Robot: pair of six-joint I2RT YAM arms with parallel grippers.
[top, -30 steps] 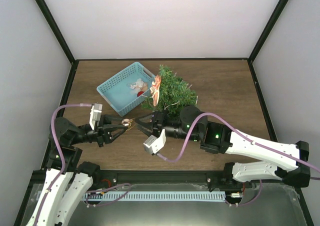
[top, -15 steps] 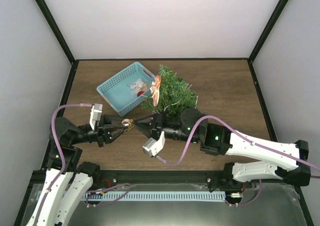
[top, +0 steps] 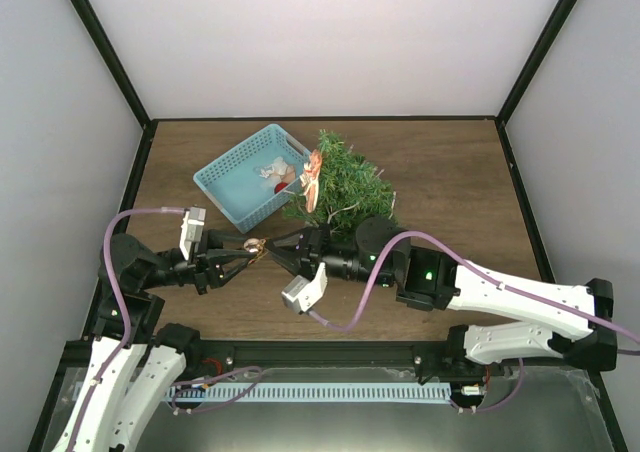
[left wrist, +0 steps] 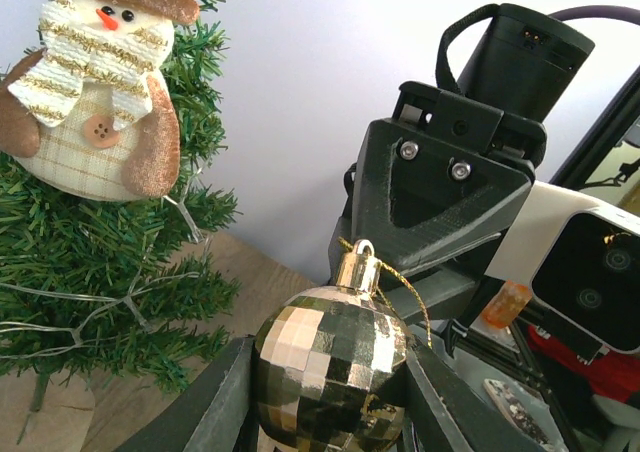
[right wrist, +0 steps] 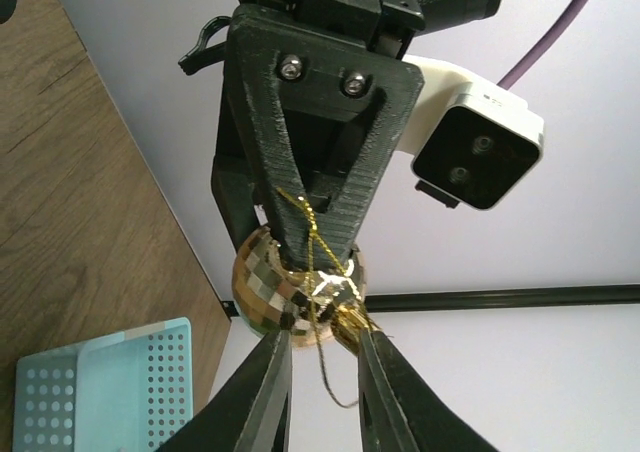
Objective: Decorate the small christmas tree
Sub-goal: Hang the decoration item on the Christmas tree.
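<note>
Handover | left gripper clamped on gold mirror-tiled bauble | right gripper apart, straddling its gold cord | next: pinch cord, left releases

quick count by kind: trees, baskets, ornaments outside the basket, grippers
small christmas tree: 1
basket: 1
ornaments outside the basket: 2 (snowman on the tree, gold ball in the left gripper)
grippers: 2 (left gripper, right gripper)
total: 6

bauble: underside hidden in left hand | small christmas tree: cut off left | basket items: too small
</note>
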